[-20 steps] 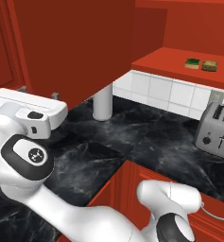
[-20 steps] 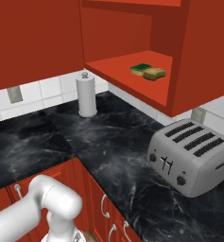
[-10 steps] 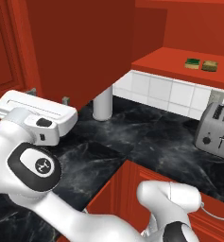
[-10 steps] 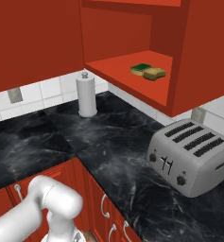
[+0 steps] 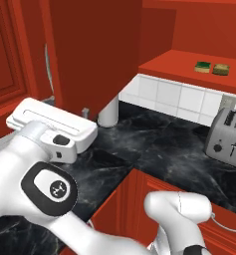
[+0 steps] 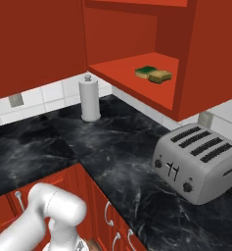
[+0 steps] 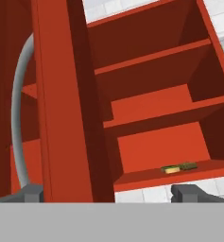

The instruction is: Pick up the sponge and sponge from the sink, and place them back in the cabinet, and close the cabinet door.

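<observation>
Left base view: lying side by side on the plain red shelf of the glossy red wall cabinet (image 5: 189, 62), far right, a yellow-green sponge with a black part (image 5: 202, 66) and, just right of it, a tan-yellow sponge (image 5: 220, 69). Standing on the black marbled stone countertop (image 5: 154, 144) below, a silver four-slot toaster (image 5: 228, 135) at right and a white paper towel roll (image 5: 109, 112) farther left. Hanging open at left, a tall glossy red cabinet door (image 5: 92, 47).

Right base view: resting together on the shelf, both sponges, green one (image 6: 146, 72) left of tan one (image 6: 160, 76); sitting near right, the toaster (image 6: 198, 160); standing far left, the roll (image 6: 90, 99).

Hand view: spreading wide and released, grasping nothing, the claw (image 7: 108, 193), straddling the door's edge (image 7: 61, 94) beside a curved silver handle (image 7: 19, 113); showing low on the shelf, the two sponges (image 7: 179, 168).
</observation>
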